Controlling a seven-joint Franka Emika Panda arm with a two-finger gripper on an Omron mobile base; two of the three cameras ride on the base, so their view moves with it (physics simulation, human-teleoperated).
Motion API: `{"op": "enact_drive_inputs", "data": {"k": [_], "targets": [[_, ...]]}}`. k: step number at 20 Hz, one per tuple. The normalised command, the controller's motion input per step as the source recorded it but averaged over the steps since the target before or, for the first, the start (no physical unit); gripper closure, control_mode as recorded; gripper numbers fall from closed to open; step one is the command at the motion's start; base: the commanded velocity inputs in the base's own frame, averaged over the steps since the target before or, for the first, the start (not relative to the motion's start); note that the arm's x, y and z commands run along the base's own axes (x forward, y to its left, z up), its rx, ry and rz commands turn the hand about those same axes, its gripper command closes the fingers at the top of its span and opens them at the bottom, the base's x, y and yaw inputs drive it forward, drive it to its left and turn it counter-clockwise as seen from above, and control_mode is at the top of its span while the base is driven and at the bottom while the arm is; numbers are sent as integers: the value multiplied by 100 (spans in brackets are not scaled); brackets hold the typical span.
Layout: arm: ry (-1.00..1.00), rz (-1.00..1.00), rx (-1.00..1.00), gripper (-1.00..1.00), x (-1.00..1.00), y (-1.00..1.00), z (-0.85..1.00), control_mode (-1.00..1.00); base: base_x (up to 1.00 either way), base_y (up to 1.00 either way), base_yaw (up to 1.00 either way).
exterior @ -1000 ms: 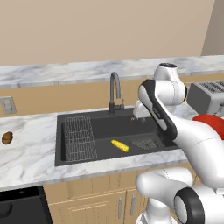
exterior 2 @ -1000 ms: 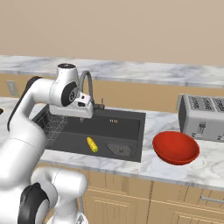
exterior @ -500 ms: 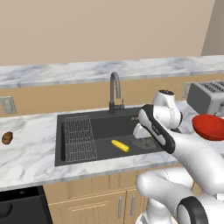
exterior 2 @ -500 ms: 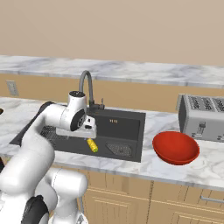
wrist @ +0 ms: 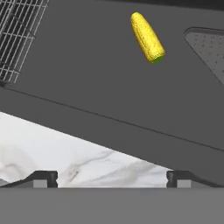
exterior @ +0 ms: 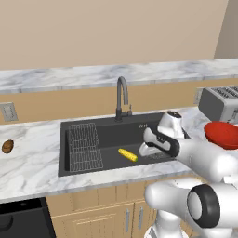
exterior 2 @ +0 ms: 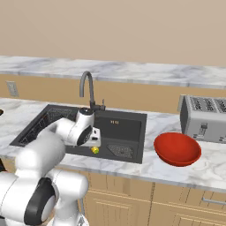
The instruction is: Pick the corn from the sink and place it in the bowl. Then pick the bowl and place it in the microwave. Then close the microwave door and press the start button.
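Note:
The yellow corn [exterior: 127, 155] [exterior 2: 95, 150] lies on the floor of the dark grey sink [exterior: 111, 135] [exterior 2: 128, 128]. My gripper [exterior: 145, 149] [exterior 2: 94, 140] hangs above the sink's front edge, in front of the corn and a little above it, not touching it. In the hand view the corn [wrist: 148, 37] lies ahead at the upper right, and the gripper [wrist: 112, 177] is open with its fingertips [wrist: 43, 177] far apart and nothing between them. The red bowl [exterior: 223, 134] [exterior 2: 177, 148] stands empty on the counter right of the sink. The microwave is out of view.
A curved dark faucet [exterior: 122, 95] [exterior 2: 87, 88] rises behind the basin. A wire rack [exterior: 85, 146] [wrist: 19, 35] fills the sink's left part. A silver toaster [exterior: 223, 103] [exterior 2: 205, 117] stands behind the bowl. A brown potato-like lump [exterior: 7, 146] lies far left on the marble counter.
The arm has swung down toward the sink's front edge, bringing the hand in front of the corn. The jaws stay open. The corn and bowl have not moved.

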Motion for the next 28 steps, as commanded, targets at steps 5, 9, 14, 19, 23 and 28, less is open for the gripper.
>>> {"op": "enact_drive_inputs", "data": {"k": [5,9,14,19,23,28], "targets": [[6,7,1,-100,52,0,-17,-100,0,0,0],[6,6,0,-100,61,0,-34,-100,0,0,0],[0,3,0,-100,55,0,-41,-100,0,0,0],[1,2,3,-100,42,0,-44,-100,0,0,0],[2,0,3,-100,49,0,-34,-100,0,0,0],[2,0,0,-100,52,0,-18,-100,0,0,0]]}}
